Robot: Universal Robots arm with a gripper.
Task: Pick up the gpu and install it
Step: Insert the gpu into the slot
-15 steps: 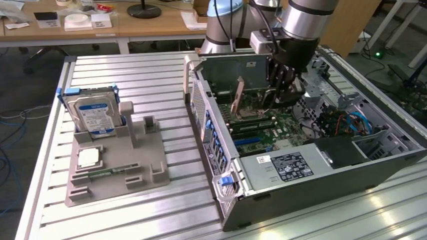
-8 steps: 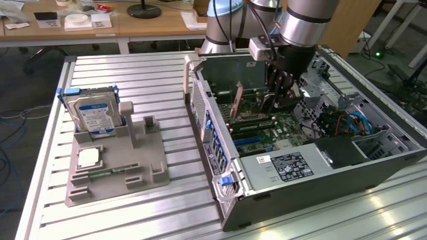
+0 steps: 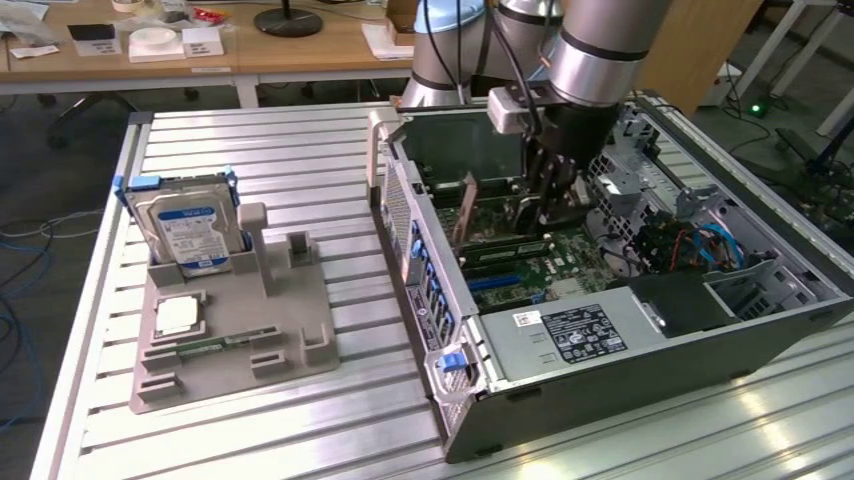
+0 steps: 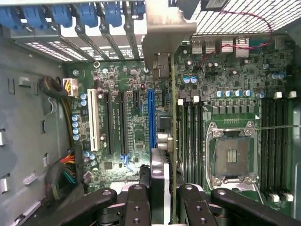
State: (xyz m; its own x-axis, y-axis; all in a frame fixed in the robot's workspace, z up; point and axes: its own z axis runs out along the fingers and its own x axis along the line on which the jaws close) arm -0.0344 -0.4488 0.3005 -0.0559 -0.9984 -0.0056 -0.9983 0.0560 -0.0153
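Inside the open computer case [image 3: 747, 310], the tool [image 4: 170, 200] grips the gpu [image 4: 172, 141] edge-on above the motherboard [image 4: 131, 127]; slight misalignment with the blue slot [image 4: 151, 117] at its nine o'clock could jam the card

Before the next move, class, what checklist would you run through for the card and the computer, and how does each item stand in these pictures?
1. The gpu is gripped: ok, the hand is shut on it.
2. Card is off the grey holder: ok, it is inside the case, and the hard drive stands on the holder.
3. The bracket faces the case's rear openings: ok.
4. Card edge is lined up with the blue slot: cannot tell.
5. Card is fully seated: cannot tell.
6. The cables are away from the slot: ok, they lie by the case wall.
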